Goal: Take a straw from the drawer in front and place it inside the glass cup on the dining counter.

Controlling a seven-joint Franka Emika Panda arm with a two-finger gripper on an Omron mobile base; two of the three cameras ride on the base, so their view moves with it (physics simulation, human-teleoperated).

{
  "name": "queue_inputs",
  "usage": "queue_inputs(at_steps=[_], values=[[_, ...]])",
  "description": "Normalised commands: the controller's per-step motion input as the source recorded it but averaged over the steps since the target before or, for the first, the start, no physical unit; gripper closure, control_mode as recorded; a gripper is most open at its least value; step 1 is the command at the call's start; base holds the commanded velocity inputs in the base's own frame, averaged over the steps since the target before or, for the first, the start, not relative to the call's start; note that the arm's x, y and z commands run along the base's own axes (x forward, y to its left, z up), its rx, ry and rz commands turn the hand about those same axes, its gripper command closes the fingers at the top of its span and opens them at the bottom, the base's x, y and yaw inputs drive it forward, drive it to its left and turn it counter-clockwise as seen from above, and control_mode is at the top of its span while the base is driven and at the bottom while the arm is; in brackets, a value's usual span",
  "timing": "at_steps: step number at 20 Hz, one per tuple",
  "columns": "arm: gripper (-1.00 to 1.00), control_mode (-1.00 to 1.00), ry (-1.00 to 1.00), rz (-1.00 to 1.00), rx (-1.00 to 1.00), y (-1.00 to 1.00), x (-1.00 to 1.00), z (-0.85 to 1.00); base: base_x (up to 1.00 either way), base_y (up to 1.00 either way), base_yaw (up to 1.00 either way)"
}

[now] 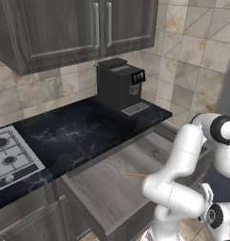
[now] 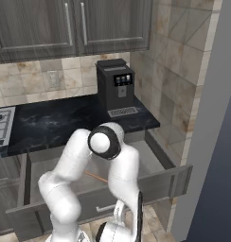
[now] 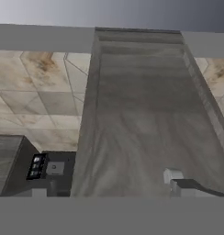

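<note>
Tiled walls and dark cabinets frame a black worktop [image 1: 84,134] carrying a coffee machine [image 1: 119,84], with a hob [image 1: 8,160] at its left end. Below the worktop the drawer [image 1: 107,188] stands pulled out, its grey wood-grain floor bare except for the straw [image 1: 135,175].

That straw lies flat on the drawer floor, toward the front, its long axis running roughly along the drawer's width. It is a thin, straight, orange-brown stick; in the right base view a short stretch [image 2: 96,177] shows between the arm's links, the rest hidden behind them.

The arm is folded up over the drawer front. The end effector's own position is hard to fix from the base views, and whether its fingers are spread or pressed together cannot be told. The hand camera looks along the outer face of the drawer front, so the straw is out of its view.
</note>
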Motion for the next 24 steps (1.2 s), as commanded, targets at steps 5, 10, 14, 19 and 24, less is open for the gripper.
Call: queue_inputs(at_steps=[5,10,14,19,24], values=[[-1.00,-1.00,0.31,0.00,0.01,-0.08,0.46,1.00,0.00,0.00,0.00],[-1.00,-1.00,0.34,0.00,0.00,0.00,0.44,1.00,0.00,0.00,0.00],[-1.00,-1.00,0.29,0.00,0.00,0.00,0.32,1.00,0.00,0.00,0.00],[-1.00,-1.00,0.32,0.02,0.00,0.00,0.28,1.00,0.00,0.00,0.00],[-1.00,-1.00,0.36,0.05,0.00,0.00,0.31,1.00,0.00,0.00,0.00]])
